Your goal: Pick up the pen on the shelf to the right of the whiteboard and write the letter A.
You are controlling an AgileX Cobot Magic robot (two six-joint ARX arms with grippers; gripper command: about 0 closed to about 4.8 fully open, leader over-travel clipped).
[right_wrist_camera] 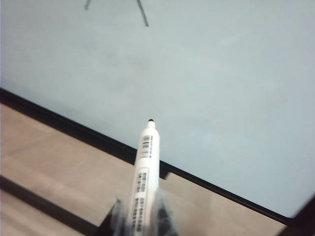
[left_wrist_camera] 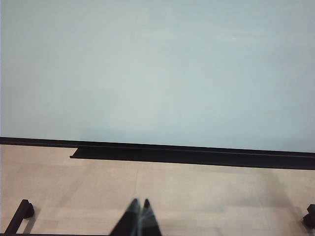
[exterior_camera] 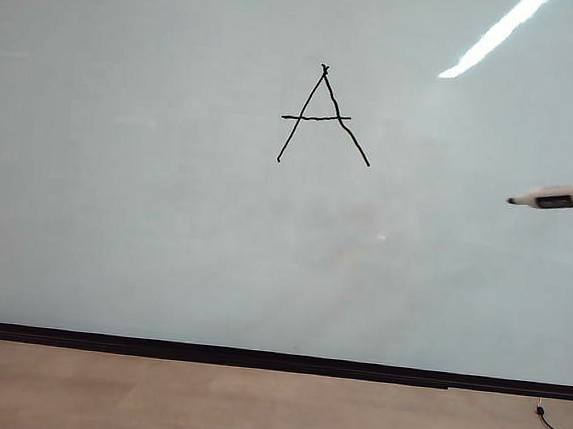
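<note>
The whiteboard (exterior_camera: pixel 115 220) carries the letter A (exterior_camera: pixel 322 117), drawn well away from the right gripper (right_wrist_camera: pixel 140 216).

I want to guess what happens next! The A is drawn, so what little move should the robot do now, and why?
Probably carry the slim white pen back toward its shelf: the black hand-drawn letter A looks finished on the glossy pale whiteboard, and the right gripper holds the pen off the board. The left gripper rests shut.
</note>
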